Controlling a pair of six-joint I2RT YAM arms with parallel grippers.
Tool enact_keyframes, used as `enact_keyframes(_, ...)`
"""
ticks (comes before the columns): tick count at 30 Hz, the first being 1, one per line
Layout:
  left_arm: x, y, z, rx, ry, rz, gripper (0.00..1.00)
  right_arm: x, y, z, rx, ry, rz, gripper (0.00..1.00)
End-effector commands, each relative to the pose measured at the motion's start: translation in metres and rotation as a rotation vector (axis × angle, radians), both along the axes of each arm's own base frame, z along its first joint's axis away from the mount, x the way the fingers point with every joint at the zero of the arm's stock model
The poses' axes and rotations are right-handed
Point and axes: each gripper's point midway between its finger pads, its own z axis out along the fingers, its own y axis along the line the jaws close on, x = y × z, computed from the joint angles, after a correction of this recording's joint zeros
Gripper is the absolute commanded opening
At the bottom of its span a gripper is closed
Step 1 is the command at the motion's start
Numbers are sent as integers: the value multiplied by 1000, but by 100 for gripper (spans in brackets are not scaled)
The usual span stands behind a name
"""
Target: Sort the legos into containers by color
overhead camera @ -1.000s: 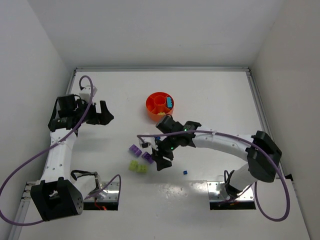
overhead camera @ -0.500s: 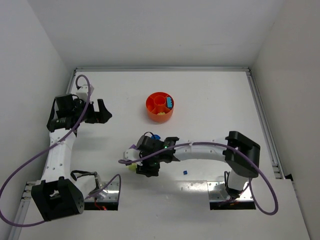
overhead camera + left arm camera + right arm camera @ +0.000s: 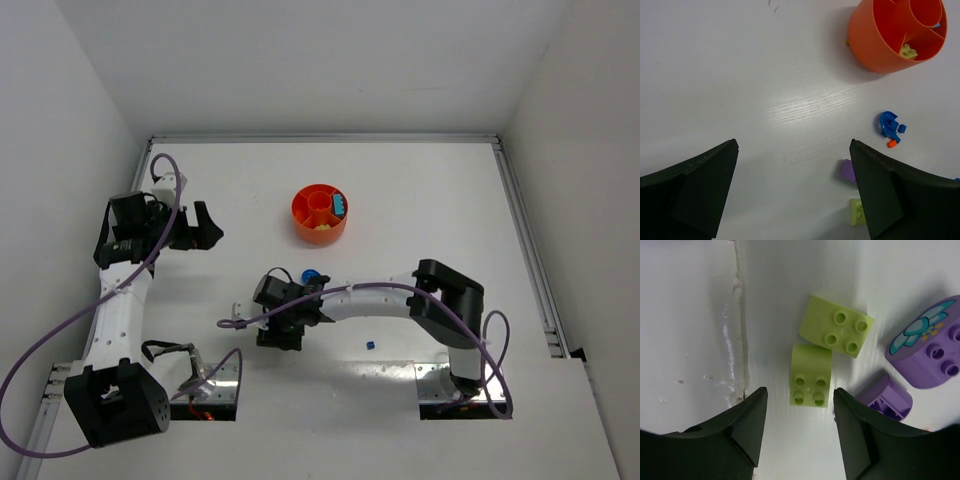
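Observation:
The orange bowl [image 3: 320, 212] stands at the table's middle back, with a lime brick [image 3: 322, 226] and a teal-blue piece [image 3: 341, 206] in its wedges. It also shows in the left wrist view [image 3: 897, 35]. My right gripper [image 3: 275, 325] is open and low over the loose bricks, hiding them from above. Its fingers straddle a rounded lime brick [image 3: 811, 375] without touching it. A second lime brick [image 3: 837, 326] and two purple bricks [image 3: 932, 357] [image 3: 887, 395] lie beside it. My left gripper [image 3: 205, 228] is open and empty, high at the left.
A blue curved piece [image 3: 888, 123], a small blue bit [image 3: 902, 129] and a tiny orange bit [image 3: 891, 143] lie below the bowl. A tiny blue brick [image 3: 369, 345] sits near the front. A table seam [image 3: 740, 340] runs left of the lime bricks.
My right arm swung left and toward the front, from near the bowl to over the lime and purple bricks, now covering them from above. The left arm barely moved.

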Motion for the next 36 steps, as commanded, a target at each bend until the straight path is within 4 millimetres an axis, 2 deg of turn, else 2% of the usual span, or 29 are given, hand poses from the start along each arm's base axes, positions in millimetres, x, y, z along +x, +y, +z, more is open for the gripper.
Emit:
enact_keyframes(1,4,5,7,2,-35,19,100,1,17,9,21,-18,3,56)
enact_keyframes(8,6,7,8,7,-33,27,100,3,20,-5,-16,-14,-1,55)
enact_keyframes(17,7,7,12,9,-42,27,100,4,17,-17,-57,-11,-5,37)
enact_keyframes(20,7,7,12,9,-42,27,100,6,17,-15,-60,-19,-9,23)
enact_keyframes(23,7,7,12,9,-42,27,100,11,12,1,-47,-37,-15,11)
enact_keyframes(25,7,7,12,9,-42,27,100,14,8,34,3,-31,-39,9)
enact_keyframes(27,7,7,12,9,-42,27,100,28,-1,62,37,-94,-81,7)
enact_keyframes(28,7,7,12,9,-42,27,100,42,-6,90,88,-151,-94,7)
enact_keyframes(29,7,7,12,9,-42,27,100,62,-19,99,65,-206,-132,6)
enact_keyframes(30,9,7,13,11,-51,27,100,65,-21,105,61,-223,-143,6)
enact_keyframes(31,9,7,13,4,-48,31,100,86,-32,109,58,-249,-186,6)
enact_keyframes(33,10,8,18,7,-60,31,100,115,-44,124,83,-316,-255,6)
enact_keyframes(34,13,8,20,8,-61,31,100,138,-56,126,79,-340,-304,6)
enact_keyframes(36,14,10,24,15,-69,39,100,166,-63,139,106,-385,-362,6)
